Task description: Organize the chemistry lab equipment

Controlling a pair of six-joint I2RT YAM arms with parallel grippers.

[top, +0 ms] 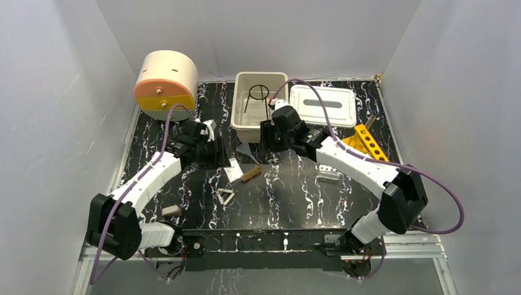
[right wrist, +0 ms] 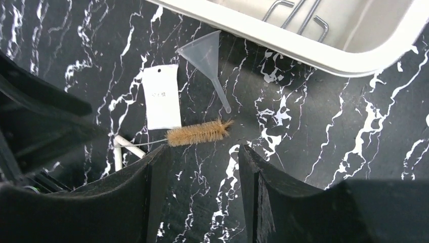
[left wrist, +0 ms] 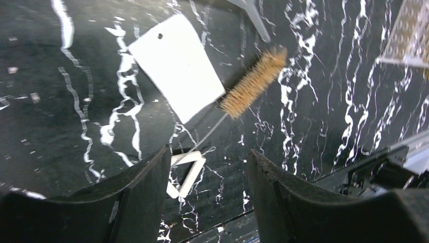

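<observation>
Left gripper [left wrist: 210, 162]: spread, empty, poised behind white triangle frame [left wrist: 186, 169], lower centre | right gripper [right wrist: 202, 152]: released, empty; I hold it above the brush [right wrist: 197, 134], mid-frame, probably to straddle it | bin [right wrist: 263, 35]: upper centre, the likely destination.

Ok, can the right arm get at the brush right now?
Probably yes: the right gripper is open with the brush just ahead of it and nothing lying over it; the white packet and funnel lie close by.
</observation>
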